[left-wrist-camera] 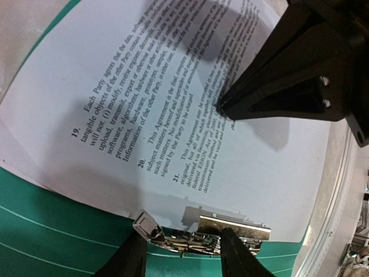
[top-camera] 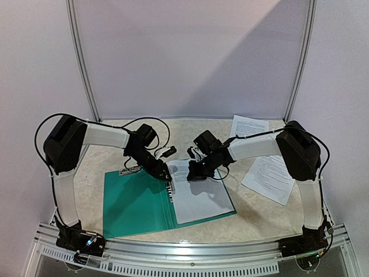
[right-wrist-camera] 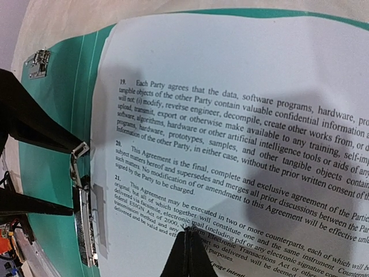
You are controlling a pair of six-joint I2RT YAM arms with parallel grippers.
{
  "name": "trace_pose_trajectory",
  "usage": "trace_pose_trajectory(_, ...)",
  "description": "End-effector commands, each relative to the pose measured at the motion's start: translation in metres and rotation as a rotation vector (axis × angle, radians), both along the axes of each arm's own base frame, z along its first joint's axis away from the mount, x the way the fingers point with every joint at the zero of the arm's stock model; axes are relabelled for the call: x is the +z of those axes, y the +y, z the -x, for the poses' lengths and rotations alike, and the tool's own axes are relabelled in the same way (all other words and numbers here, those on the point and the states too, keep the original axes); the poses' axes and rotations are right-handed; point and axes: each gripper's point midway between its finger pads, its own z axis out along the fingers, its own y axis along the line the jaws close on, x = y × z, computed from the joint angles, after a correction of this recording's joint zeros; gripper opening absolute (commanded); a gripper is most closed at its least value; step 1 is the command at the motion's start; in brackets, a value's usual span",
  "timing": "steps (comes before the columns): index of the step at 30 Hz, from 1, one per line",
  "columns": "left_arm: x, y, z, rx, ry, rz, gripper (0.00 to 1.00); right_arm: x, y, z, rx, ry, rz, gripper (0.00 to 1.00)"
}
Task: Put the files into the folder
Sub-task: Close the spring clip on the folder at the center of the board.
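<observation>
1. Slippage risk: the right claw (right-wrist-camera: 187,254), shut and empty, pins the white printed paper sheet (right-wrist-camera: 230,75) by its tip only; a sideways drag would skew it.
2. Beside that sheet's edge, the left claw (left-wrist-camera: 183,254), half open, straddles the metal clip (left-wrist-camera: 233,223) of the teal plastic folder (top-camera: 132,208), gripping nothing clearly; the clip could snap shut short of the paper.
3. Two loose printed sheets (top-camera: 268,176) lie well beyond the right claw, on open surface.
</observation>
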Motion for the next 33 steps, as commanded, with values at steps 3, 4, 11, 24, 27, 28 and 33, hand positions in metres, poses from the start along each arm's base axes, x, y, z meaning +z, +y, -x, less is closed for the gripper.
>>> trace_pose_trajectory(3,0.019,-0.025,0.017,-0.119,-0.043,0.099,0.45,-0.027,-0.013,0.006,-0.009,0.048,0.061,0.0)
trace_pose_trajectory(4,0.022,-0.026,0.018,-0.131,-0.055,0.109,0.45,-0.027,-0.013,0.006,-0.01,0.049,0.06,0.0)
trace_pose_trajectory(11,0.038,-0.032,0.038,-0.237,-0.084,0.158,0.45,-0.026,-0.012,0.006,-0.011,0.05,0.054,0.0)
trace_pose_trajectory(24,0.046,-0.032,0.093,-0.487,-0.116,0.139,0.59,-0.027,-0.01,0.005,-0.019,0.06,0.045,0.0)
trace_pose_trajectory(27,0.053,-0.033,0.097,-0.503,-0.126,0.144,0.61,-0.026,-0.011,0.006,-0.021,0.063,0.047,0.0)
trace_pose_trajectory(28,0.055,-0.033,0.1,-0.511,-0.127,0.147,0.62,-0.026,-0.012,0.006,-0.022,0.063,0.049,0.0)
trace_pose_trajectory(33,0.063,-0.029,0.112,-0.558,-0.115,0.155,0.62,-0.024,-0.012,0.005,-0.024,0.064,0.046,0.0)
